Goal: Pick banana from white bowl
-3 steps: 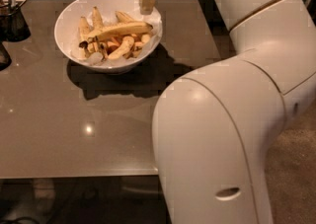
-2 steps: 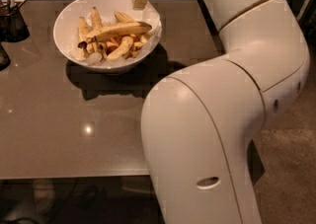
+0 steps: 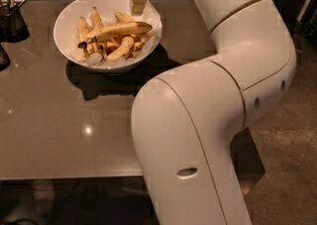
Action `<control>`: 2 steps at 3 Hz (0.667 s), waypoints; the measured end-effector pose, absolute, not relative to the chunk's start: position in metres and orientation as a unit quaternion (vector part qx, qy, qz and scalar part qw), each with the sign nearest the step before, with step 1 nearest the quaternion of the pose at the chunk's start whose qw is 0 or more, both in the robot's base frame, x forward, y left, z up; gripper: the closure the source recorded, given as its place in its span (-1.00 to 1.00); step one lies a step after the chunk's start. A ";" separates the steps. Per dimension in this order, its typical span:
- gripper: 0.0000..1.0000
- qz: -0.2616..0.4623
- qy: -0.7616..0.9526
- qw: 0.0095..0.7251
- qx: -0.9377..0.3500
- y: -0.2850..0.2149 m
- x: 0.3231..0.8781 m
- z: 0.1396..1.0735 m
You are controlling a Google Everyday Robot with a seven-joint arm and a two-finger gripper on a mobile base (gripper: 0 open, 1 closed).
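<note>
our gripper [image 3: 139,2] hangs just above the banana [image 3: 119,30], at the far rim of the white bowl [image 3: 64,33]; we cannot tell the jaws' opening.

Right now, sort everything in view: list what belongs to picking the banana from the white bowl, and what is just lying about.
Belongs to the job: banana, the longest one in the bowl; white bowl; gripper, hanging over the bowl's far rim.

Lying about: shorter banana pieces in the bowl; dark mesh cup, far left on the table.
</note>
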State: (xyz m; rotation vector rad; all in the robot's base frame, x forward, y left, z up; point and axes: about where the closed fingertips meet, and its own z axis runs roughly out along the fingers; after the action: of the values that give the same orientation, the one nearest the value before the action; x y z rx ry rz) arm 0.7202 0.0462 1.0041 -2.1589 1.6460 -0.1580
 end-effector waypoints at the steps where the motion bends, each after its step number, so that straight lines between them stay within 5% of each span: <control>1: -0.16 -0.051 0.590 0.198 -0.781 0.050 0.725 0.990; 2: -0.16 -0.046 0.589 0.185 -0.786 0.054 0.730 0.975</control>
State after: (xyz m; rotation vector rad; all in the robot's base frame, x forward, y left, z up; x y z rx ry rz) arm 0.7297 0.0538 0.9745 -2.2144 1.6596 -0.1311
